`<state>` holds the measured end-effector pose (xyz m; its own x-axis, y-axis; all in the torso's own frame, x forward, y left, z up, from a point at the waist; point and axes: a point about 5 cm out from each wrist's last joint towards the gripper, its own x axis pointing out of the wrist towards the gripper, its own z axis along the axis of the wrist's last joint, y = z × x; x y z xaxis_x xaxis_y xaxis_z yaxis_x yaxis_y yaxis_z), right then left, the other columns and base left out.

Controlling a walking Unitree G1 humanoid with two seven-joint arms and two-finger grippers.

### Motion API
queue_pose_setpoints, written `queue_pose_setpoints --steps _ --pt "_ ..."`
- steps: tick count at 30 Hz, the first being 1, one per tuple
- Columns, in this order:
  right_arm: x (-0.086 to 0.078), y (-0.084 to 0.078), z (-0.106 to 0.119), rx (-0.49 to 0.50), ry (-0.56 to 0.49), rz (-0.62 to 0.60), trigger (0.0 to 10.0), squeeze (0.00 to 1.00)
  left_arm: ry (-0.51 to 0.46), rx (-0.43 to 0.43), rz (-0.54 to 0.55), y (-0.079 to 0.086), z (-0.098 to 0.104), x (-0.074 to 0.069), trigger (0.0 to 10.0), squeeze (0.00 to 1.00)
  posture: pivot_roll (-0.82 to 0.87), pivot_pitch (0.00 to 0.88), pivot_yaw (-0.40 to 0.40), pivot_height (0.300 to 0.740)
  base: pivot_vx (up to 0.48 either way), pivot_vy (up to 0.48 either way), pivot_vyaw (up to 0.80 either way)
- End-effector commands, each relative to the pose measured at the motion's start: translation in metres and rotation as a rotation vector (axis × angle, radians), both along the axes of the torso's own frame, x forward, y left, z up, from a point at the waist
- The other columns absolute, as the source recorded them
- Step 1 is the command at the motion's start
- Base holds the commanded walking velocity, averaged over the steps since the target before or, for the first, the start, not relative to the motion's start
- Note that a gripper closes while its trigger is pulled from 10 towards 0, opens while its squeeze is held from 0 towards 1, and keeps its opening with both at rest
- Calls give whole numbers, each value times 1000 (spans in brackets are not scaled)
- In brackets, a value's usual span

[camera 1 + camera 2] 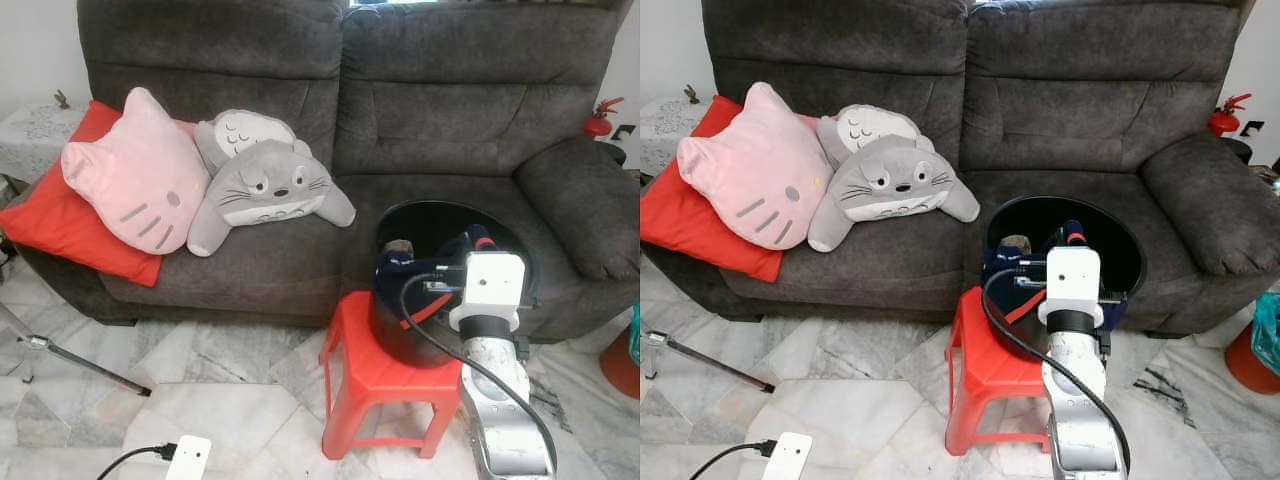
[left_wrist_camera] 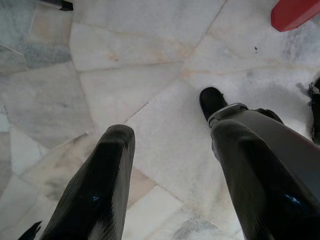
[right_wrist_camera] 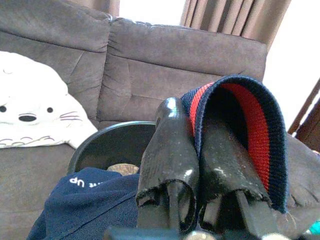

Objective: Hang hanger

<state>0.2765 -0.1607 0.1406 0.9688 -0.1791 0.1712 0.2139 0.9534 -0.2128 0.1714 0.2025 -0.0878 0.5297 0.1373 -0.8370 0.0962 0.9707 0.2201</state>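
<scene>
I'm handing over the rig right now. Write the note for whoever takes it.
Right gripper: shut on the navy garment, at its red-lined edge, above the black tub on the red stool in front of the sofa.
Left gripper: open, idle, pointing at the floor.
Done: garment gripped; the rest of it lies in the tub.
Left: lift it clear and hang it. I cannot make out a hanger.

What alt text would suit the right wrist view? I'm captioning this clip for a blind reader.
The right gripper is shut on a navy garment, its red-lined ribbed band folded over one black finger. Behind sit a black bucket, a grey sofa and a white-faced plush toy.
</scene>
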Motion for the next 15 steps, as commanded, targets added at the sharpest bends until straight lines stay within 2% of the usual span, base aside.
queue_pose_setpoints --steps 1,15 --pt "2 2 2 0 2 4 10000 0 19 -4 4 1 -2 -4 10000 0 -115 9 -26 740 -292 0 0" --pt "4 1 3 -2 2 6 10000 0 17 -7 5 1 -1 -3 10000 0 -110 15 -26 740 -310 0 0"
